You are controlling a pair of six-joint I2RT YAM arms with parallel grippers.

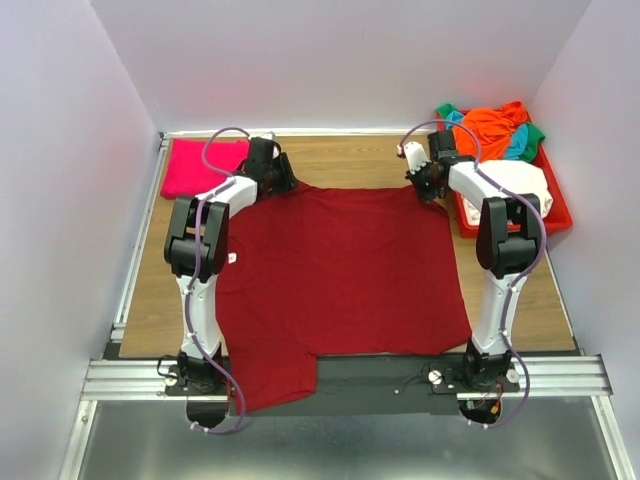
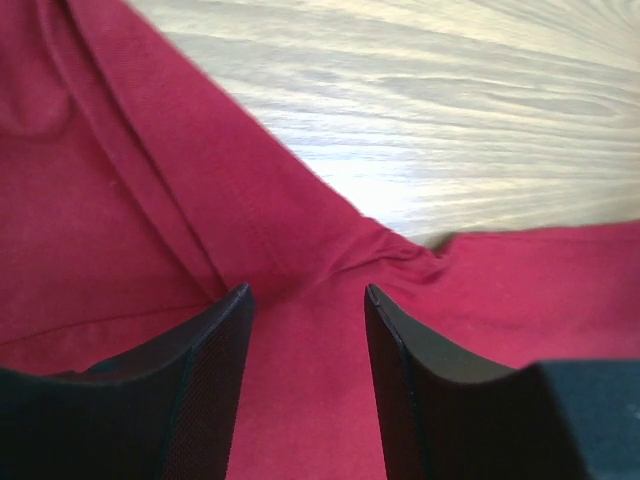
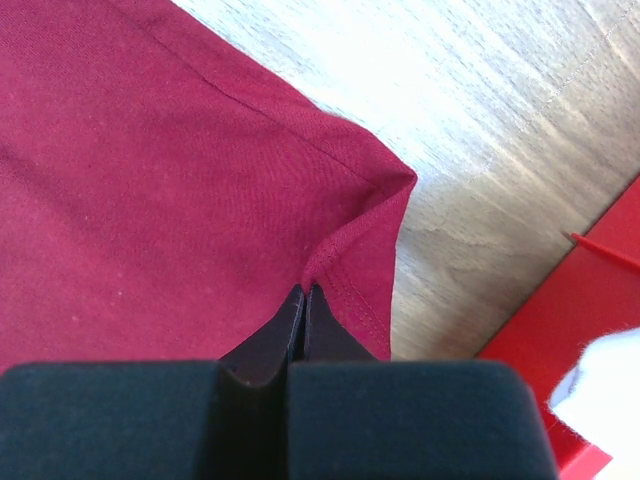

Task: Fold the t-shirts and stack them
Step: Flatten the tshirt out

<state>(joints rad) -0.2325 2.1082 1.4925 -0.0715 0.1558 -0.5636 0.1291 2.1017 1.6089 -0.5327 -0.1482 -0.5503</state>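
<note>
Maroon t-shirt (image 1: 340, 270) lies unfolded, right gripper (image 3: 303, 291) pinching its corner, left gripper (image 2: 307, 293) parted over its hem; only the pink shirt (image 1: 196, 167) looks folded.

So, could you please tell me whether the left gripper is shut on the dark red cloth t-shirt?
No, the left gripper has its two black fingers standing apart over the dark red cloth t-shirt, with fabric visible in the gap.
</note>
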